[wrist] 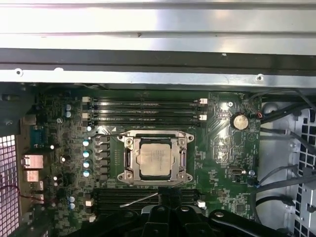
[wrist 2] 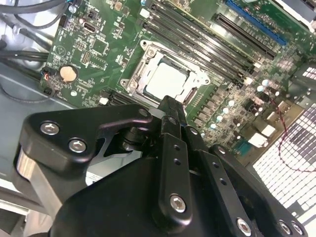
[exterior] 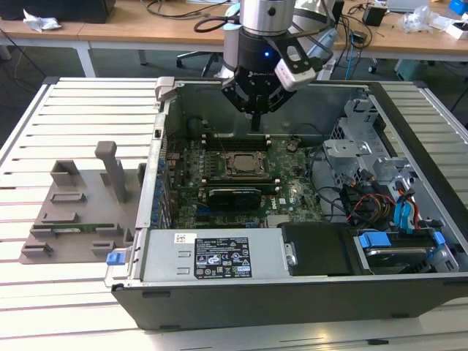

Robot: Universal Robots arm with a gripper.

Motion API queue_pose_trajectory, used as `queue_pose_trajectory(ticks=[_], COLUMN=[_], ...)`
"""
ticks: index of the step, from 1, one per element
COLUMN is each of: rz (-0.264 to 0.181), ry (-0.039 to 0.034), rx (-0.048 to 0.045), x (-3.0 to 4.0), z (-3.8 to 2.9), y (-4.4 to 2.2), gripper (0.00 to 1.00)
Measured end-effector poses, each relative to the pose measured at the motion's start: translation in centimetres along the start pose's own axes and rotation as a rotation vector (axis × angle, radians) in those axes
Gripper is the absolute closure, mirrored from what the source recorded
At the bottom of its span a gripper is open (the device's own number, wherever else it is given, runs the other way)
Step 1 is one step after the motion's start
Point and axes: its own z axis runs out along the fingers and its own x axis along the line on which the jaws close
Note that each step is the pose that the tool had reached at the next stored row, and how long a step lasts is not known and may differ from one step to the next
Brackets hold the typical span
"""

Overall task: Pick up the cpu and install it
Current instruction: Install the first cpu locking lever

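Observation:
The cpu (exterior: 243,164) lies flat inside the black-framed socket on the green motherboard of the open computer case (exterior: 161,95). Its silver-grey top plate faces up in both wrist views (wrist 2: 168,81) (wrist: 154,157). My gripper (exterior: 255,121) hangs above the board, a little behind the socket in the exterior view and clear of the cpu. Its black fingers (wrist 2: 170,111) are pressed together with nothing between them, and the tip (wrist: 168,193) shows just beside the socket frame.
Memory slots (wrist: 143,109) run along both sides of the socket. A drive cage and cables (exterior: 380,183) fill the case at the exterior view's right, and a power supply (exterior: 216,256) sits at the front. A grey fixture (exterior: 80,212) with a green memory stick lies outside at the left.

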Motion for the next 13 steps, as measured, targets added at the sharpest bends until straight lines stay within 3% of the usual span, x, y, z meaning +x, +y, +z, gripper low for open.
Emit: queue_pose_trajectory(ticks=[13], rz=[-0.121], ry=[-0.0082], rx=[-0.0026], x=[0.0], z=[0.0], y=[0.0], gripper=[0.89])
